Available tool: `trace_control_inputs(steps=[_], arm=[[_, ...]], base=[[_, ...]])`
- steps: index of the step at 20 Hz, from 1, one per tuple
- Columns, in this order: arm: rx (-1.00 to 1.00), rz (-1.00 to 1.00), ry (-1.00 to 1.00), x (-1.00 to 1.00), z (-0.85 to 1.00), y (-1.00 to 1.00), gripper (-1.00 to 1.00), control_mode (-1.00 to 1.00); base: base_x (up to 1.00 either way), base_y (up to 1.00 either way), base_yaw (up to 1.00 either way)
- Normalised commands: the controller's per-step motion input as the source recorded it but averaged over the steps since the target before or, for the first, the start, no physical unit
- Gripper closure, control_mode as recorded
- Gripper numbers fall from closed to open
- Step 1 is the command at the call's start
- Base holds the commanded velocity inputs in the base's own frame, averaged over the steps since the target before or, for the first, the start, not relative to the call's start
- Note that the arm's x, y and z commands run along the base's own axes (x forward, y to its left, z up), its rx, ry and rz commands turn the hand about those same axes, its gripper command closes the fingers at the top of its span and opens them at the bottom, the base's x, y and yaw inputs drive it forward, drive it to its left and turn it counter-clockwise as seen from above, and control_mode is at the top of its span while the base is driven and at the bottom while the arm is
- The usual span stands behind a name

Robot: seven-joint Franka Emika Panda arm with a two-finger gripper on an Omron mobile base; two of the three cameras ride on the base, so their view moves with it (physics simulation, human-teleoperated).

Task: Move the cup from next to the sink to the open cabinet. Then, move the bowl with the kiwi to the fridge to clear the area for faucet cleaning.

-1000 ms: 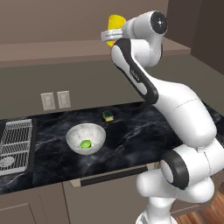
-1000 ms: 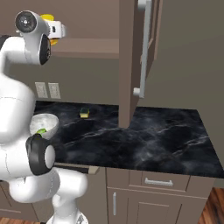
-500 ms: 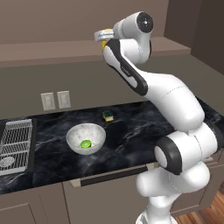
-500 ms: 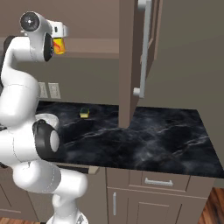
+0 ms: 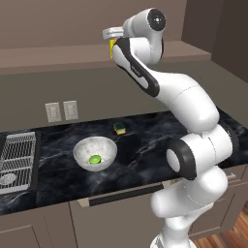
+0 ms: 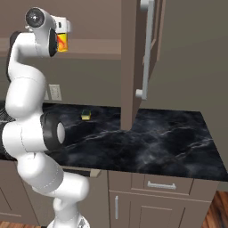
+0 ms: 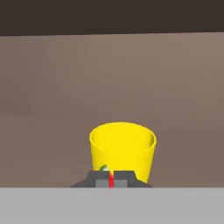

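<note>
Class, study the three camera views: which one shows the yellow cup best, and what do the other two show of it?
The hand view: the cup stands upright and whole, open rim facing the camera, just past the tool. The right base view shows its side with the red mark beside the arm; the left base view shows a yellow sliver.

1. Arm raised high; gripper (image 5: pixel 113 38) at the open cabinet (image 5: pixel 58 55) shelf board, with the cup (image 5: pixel 112 48) showing as a yellow sliver beneath it.
2. Bowl (image 5: pixel 95 153) on black counter (image 5: pixel 145 140), kiwi (image 5: pixel 94 159) inside.
3. Sponge (image 5: pixel 120 128) behind the bowl.
</note>
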Motion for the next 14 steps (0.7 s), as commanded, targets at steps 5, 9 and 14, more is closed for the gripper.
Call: trace_control_inputs(steps=[5, 9, 14], arm=[[0.0, 0.0, -0.08, 0.17, -0.03, 0.07, -1.0, -1.0], [0.0, 0.0, -0.05, 0.0, 0.0, 0.0, -1.0, -1.0], [-0.02, 0.0, -0.17, 0.0, -0.02, 0.0, -1.0, -1.0]], base=[[0.0, 0.0, 0.0], [0.0, 0.0, 0.0], [0.0, 0.0, 0.0]])
